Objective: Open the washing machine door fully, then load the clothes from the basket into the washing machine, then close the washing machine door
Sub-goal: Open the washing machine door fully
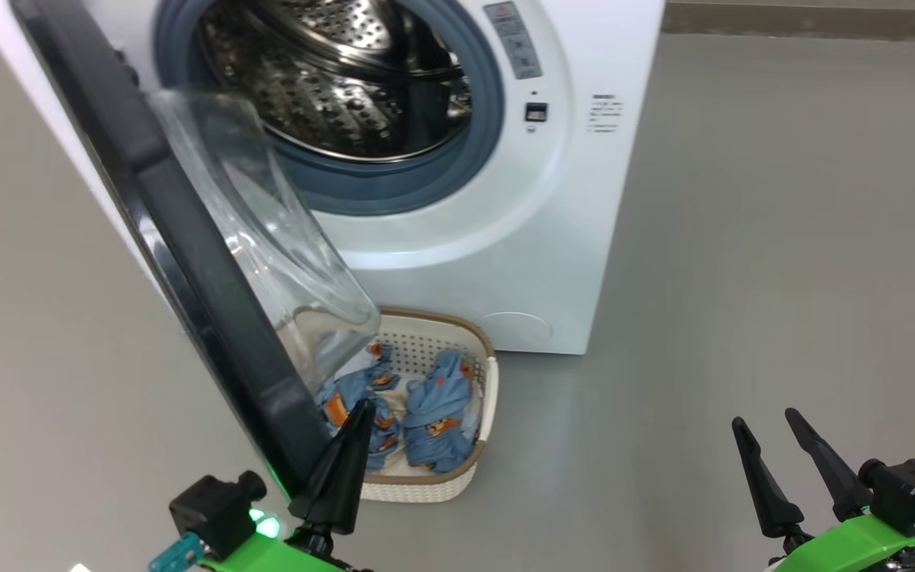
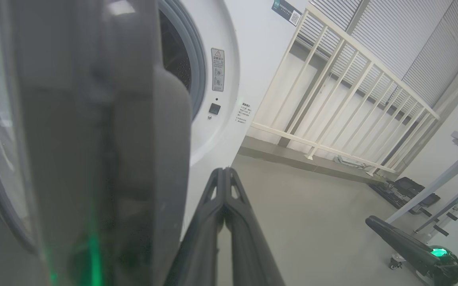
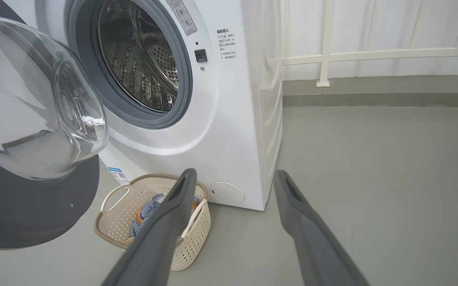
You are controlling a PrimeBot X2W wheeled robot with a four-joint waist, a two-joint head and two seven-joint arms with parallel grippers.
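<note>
The washing machine door [image 1: 203, 294] stands swung open, edge-on to the left pincer [image 1: 362, 409]. Its plane runs from the machine's left side out towards that pincer, and the clear glass bowl [image 1: 267, 230] bulges from the door's right face, ahead and to the left of the pincer. The left pincer is clenched on nothing, its two fingers pressed together. Its tip sits just beside the door's black rim on the bowl side; whether it touches the rim cannot be told. Directly ahead of this tip, on the floor [image 1: 743, 238], lies the one basket [image 1: 489, 373], against the foot of the washing machine [image 1: 553, 238]. The basket has a handle at each end of its length, two in all. It holds the clothes [image 1: 438, 413], counted as two blue bundles lying side by side. The door's lower edge and bowl overhang the basket's far-left part but do not stand between that pincer and the left bundle. Further ahead and above, the steel drum [image 1: 330, 71] gapes inside its grey-blue seal [image 1: 394, 191], facing both pincers. The right pincer [image 1: 763, 417] is released, fingers spread wide over bare floor, with the basket and machine ahead to its left. Beyond the machine, far ahead of the left pincer, runs a white railing [image 2: 332, 99].
</note>
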